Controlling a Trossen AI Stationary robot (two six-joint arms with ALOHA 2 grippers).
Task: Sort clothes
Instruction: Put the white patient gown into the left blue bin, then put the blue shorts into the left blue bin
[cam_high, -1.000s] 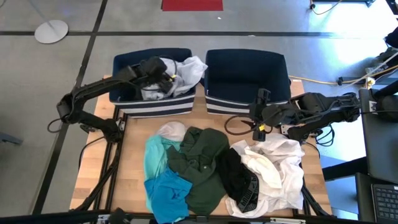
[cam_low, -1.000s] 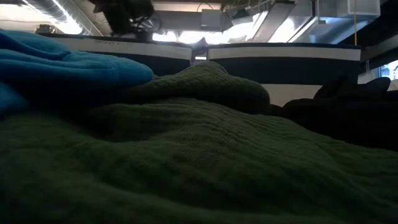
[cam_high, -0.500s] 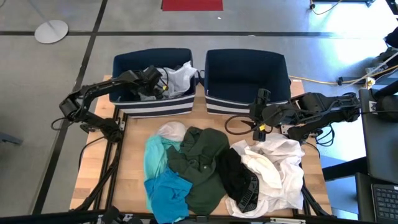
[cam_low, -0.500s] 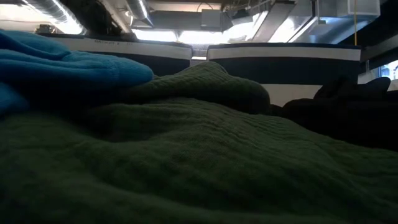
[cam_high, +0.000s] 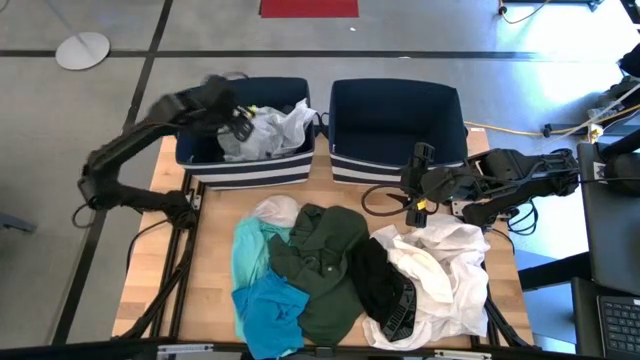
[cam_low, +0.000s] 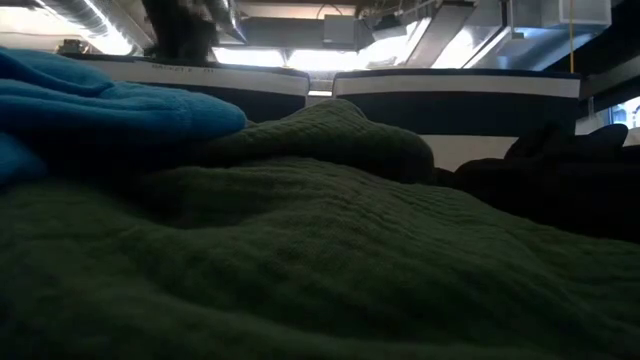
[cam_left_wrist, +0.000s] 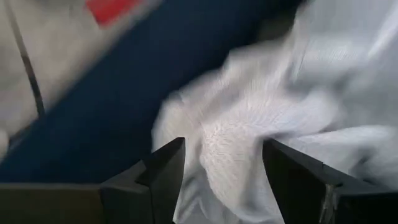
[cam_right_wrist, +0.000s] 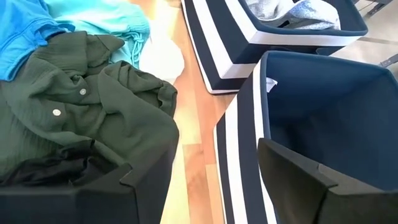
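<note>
So far only a small part of the sorting looks done: one pale white-grey garment (cam_high: 262, 130) lies crumpled inside the left navy striped bin (cam_high: 200, 158), while the right navy striped bin (cam_high: 395, 110) appears empty. The left end effector (cam_high: 238, 118) hangs over the left bin's rim just beside that garment, its fingers partly open with nothing between them; the left wrist view shows only white cloth below the gap. The right end effector (cam_high: 418, 178) waits high at the near edge of the right bin, well above the pile, its fingers parted and holding nothing. Most of the work is left, judging by the heap on the wooden surface (cam_high: 215, 255): a small white piece (cam_high: 275, 211), a teal garment (cam_high: 248, 250), a bright blue garment (cam_high: 268, 312), a dark green buttoned shirt (cam_high: 322, 262), a black garment (cam_high: 378, 285) and a large white garment (cam_high: 445, 270). These overlap one another, the green shirt lying across the teal and under the black, so lifting one alone will likely drag its neighbours. A cable loop (cam_high: 380, 198) lies near the right end effector, close to the white garment.
</note>
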